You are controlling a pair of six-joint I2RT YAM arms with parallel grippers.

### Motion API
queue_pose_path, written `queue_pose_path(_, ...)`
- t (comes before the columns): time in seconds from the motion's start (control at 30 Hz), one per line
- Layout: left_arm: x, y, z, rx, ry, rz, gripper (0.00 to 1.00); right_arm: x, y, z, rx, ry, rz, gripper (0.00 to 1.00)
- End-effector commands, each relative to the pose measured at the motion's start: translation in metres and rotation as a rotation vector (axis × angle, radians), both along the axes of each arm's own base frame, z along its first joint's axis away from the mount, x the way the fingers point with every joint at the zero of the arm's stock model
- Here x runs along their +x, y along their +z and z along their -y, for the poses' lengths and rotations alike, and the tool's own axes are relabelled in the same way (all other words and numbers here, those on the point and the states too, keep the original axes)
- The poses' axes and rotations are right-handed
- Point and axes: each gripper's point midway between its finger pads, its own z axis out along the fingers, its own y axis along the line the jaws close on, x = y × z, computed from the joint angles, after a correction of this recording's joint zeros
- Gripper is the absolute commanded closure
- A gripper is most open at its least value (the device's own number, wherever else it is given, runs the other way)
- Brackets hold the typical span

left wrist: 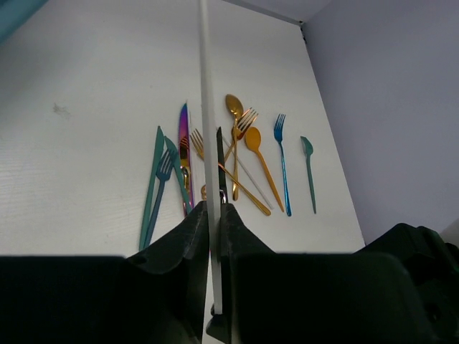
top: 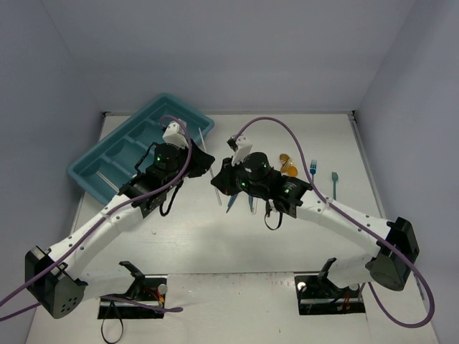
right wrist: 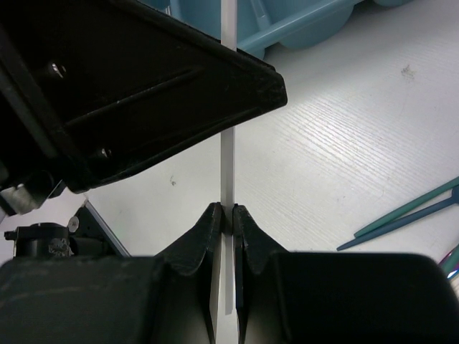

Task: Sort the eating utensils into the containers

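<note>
Both grippers are shut on one slim white utensil (left wrist: 204, 107), held between them above the table's middle. My left gripper (left wrist: 214, 204) and my right gripper (right wrist: 228, 208) both pinch it near its middle; the white utensil (right wrist: 228, 165) runs up behind the left gripper's black body (right wrist: 143, 93). In the top view the left gripper (top: 204, 166) and the right gripper (top: 219, 179) meet tip to tip. The teal cutlery tray (top: 86, 179) lies at the back left. Loose utensils lie to the right: a purple knife (left wrist: 184, 136), gold spoons (left wrist: 251, 140), a blue fork (left wrist: 281, 158), a teal spoon (left wrist: 308, 165).
A teal knife and fork (left wrist: 158, 179) lie at the left of the pile. The blue fork (top: 313, 172) and teal spoon (top: 334, 185) lie apart near the right wall. Purple cables arc over both arms. The tray's edge (right wrist: 301, 25) shows beyond the grippers.
</note>
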Motion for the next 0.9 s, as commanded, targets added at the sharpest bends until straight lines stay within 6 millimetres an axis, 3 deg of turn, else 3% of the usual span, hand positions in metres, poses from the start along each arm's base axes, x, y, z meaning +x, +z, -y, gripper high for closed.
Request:
queue_pose_path(0.0, 0.002, 0.024, -0.008, -0.030, 0.047, 0.051, 1.00, 0.006, 0.025, -0.015, 0.088, 0.000, 0.050, 0.97)
queue_pose_path(0.07, 0.001, 0.023, -0.012, -0.019, 0.062, 0.047, 1.00, 0.007, 0.025, -0.015, 0.088, -0.002, 0.048, 0.91)
queue_pose_path(0.2, 0.000, 0.020, -0.031, 0.044, 0.125, 0.039, 1.00, 0.011, 0.026, -0.012, 0.081, -0.027, 0.065, 0.51)
queue_pose_path(0.33, 0.004, 0.009, -0.066, 0.148, 0.213, -0.006, 1.00, 0.018, 0.025, 0.001, 0.067, -0.077, 0.077, 0.30)
queue_pose_path(0.43, 0.013, -0.002, -0.101, 0.188, 0.270, -0.056, 1.00, 0.025, 0.016, 0.017, 0.030, -0.115, 0.074, 0.28)
queue_pose_path(0.6, 0.027, -0.026, -0.205, 0.261, 0.492, -0.185, 1.00, 0.042, -0.010, 0.065, -0.085, -0.240, 0.066, 0.28)
queue_pose_path(0.63, 0.027, -0.028, -0.208, 0.270, 0.491, -0.194, 1.00, 0.044, -0.015, 0.073, -0.100, -0.259, 0.057, 0.28)
queue_pose_path(0.73, 0.034, -0.036, -0.268, 0.287, 0.627, -0.248, 1.00, 0.049, -0.032, 0.101, -0.155, -0.312, 0.037, 0.28)
queue_pose_path(0.87, 0.042, -0.048, -0.321, 0.295, 0.737, -0.323, 1.00, 0.049, -0.047, 0.126, -0.217, -0.355, 0.031, 0.28)
